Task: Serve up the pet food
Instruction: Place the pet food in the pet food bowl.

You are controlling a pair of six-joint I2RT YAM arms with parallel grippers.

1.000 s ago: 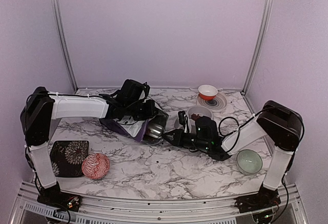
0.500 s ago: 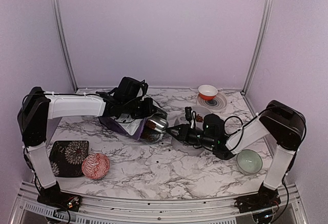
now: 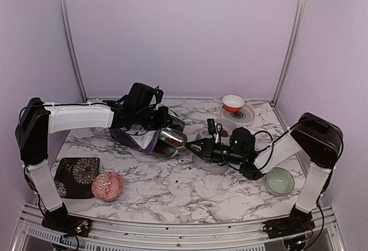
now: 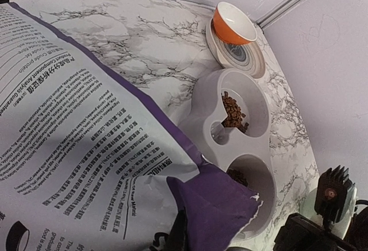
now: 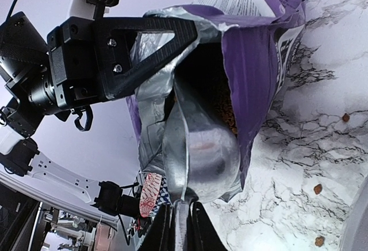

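1. Pet food [image 4: 233, 110]: brown heap in the feeder's far well, a smaller heap in its near well (left wrist view only). More shows at the scoop's rim inside the bag mouth (right wrist view). Top view shows brown in the scoop.
2. Table [image 3: 172, 190]: 1, marble, w/ 2 arms over it. Vs 1 s ago, the left arm has swung a bit left and the right arm has risen a bit.
3. Bag [image 3: 138, 139]: 1, purple, on its side, mouth toward the right arm. Left gripper [image 3: 156, 123] is clenched on its rim. Right wrist view shows a black finger pinching the foil edge; left wrist view shows only the printed side. Mouth sits higher than 1 s ago.
4. Feeder [image 3: 210, 165]: 1, grey, 2 wells, just right of the bag. More of it is uncovered than 1 s ago.
5. Plates, 2: striped plate [image 3: 247, 115] back right, black plate [image 3: 76, 176] w/ flower print front left. Both unmoved.
6. Bowls, 3: orange bowl [image 3: 233, 102] on the striped plate, green bowl [image 3: 280, 181] front right beside the right arm, red bowl [image 3: 107, 185] at the black plate's right edge. All unmoved.
7. Scoop [image 3: 171, 138]: 1, metal. Right gripper [image 3: 194, 146] is grasping its handle. It was lower and deeper in the bag 1 s ago, and is now raised at the mouth.
8. Stray pellets [image 5: 318, 188]: 3 on the marble in the right wrist view. Left wrist view shows none of them.
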